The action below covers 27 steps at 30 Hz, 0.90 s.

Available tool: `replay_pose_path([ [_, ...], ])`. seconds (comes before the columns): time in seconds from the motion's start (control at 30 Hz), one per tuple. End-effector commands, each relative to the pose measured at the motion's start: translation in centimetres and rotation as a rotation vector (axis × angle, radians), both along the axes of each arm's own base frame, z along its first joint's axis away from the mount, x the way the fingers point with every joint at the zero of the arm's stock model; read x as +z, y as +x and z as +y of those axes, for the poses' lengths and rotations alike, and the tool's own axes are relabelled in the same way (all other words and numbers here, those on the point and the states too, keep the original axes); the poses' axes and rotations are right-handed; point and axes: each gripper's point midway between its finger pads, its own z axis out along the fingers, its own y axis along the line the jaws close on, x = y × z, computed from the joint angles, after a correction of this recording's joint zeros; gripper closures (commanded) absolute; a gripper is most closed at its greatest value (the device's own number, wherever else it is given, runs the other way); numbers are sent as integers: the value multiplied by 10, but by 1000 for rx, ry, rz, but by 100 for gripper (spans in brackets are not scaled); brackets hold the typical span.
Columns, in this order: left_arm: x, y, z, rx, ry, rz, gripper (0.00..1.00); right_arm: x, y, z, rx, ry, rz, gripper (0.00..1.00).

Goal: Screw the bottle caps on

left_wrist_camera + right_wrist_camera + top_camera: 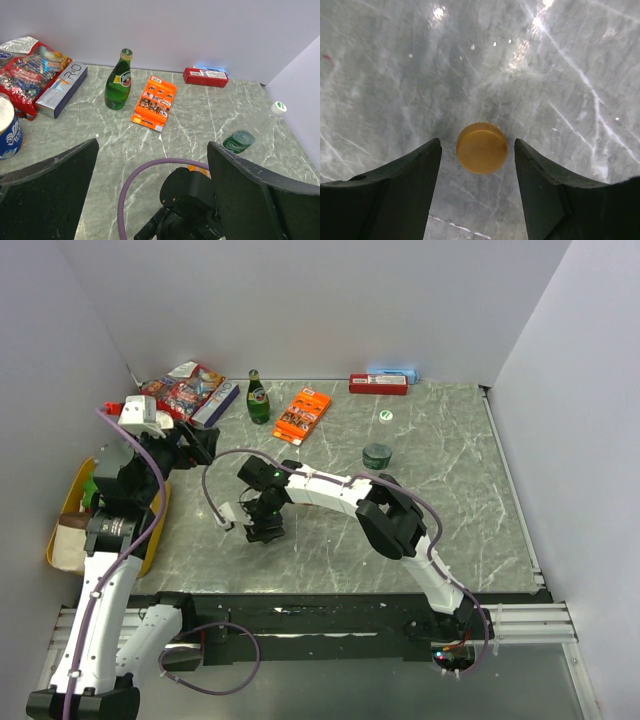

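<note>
Clear bottle (377,455) with whitish cap (385,417) on top stands on marble table (450,520)

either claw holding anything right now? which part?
Nothing held. The right claw straddles the orange cap with gaps on both sides; the left claw is open and empty.
</note>
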Motion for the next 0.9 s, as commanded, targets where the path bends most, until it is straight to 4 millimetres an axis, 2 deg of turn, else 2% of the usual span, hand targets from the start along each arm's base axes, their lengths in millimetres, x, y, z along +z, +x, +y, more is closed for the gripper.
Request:
replay_pose_path([
  [0.0, 14, 2, -1, -13, 17, -75, 4, -3, 6, 0, 27, -4, -48, 33],
  [0.23, 13, 3, -1, -13, 18, -75, 4, -8, 12, -3, 19, -16, -72, 38],
  [0.4, 12, 3, -1, -17, 16, -71, 4, -5, 15, 1, 21, 1, -86, 43],
  [0.6, 10, 3, -2, -22, 22, -67, 4, -5, 11, 1, 27, 6, -79, 43],
  [0.87, 9, 4, -3, -27, 13, -66, 4, -3, 16, 5, 1, 22, -100, 51],
])
